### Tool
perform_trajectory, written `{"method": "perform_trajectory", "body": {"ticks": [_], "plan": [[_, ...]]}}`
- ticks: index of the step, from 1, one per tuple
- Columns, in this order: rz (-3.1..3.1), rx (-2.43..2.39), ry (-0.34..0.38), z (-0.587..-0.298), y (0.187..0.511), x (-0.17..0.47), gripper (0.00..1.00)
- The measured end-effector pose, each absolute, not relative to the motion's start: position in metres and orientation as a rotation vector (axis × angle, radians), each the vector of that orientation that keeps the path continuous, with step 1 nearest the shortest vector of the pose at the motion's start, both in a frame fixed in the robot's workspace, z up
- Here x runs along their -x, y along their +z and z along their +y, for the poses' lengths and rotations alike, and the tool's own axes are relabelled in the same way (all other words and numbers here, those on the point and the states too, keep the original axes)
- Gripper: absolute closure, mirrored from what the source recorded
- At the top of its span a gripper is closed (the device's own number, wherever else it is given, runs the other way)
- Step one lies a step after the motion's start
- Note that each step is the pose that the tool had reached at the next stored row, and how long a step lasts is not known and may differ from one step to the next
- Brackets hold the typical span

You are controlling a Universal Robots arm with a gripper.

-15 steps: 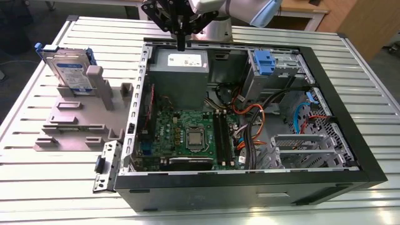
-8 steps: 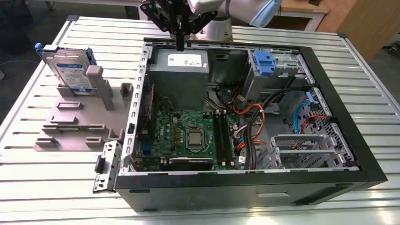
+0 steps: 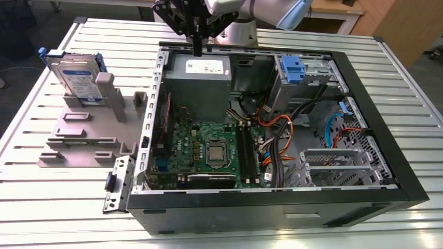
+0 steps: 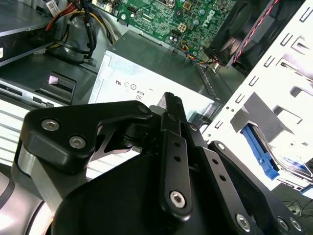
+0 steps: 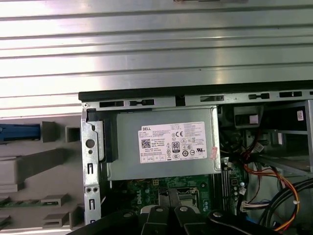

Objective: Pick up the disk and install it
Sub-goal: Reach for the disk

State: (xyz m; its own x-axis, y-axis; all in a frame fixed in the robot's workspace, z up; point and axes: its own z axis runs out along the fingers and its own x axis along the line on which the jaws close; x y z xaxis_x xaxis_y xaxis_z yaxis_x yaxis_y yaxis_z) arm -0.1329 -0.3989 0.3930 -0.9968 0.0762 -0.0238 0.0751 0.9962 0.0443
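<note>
The disk (image 3: 78, 78), silver with a white-and-blue label and a blue rail, stands upright on edge in the grey slotted stand (image 3: 86, 132) at the exterior view's left, outside the computer case. Its blue rail (image 5: 19, 132) also shows in the first wrist view, and a blue-and-silver part of the disk (image 4: 259, 149) shows past the case wall in the second wrist view. My gripper (image 3: 198, 50) hangs above the grey power supply (image 3: 198, 78) at the back of the open case, well apart from the disk. Its black fingers (image 4: 171, 103) are shut together on nothing.
The open black computer case (image 3: 387, 155) fills the middle of the slatted metal table (image 3: 41, 207). Inside are the green motherboard (image 3: 207, 150), bundled cables (image 3: 277, 129), a blue drive carrier (image 3: 292, 70) in the rear bays and a metal cage (image 3: 332, 166) near the front.
</note>
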Motion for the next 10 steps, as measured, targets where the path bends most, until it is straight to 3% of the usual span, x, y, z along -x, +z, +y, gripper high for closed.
{"method": "perform_trajectory", "body": {"ticks": [10], "plan": [[3.113,-0.118,0.068,-0.3989,0.3929,0.1358,0.89]]}}
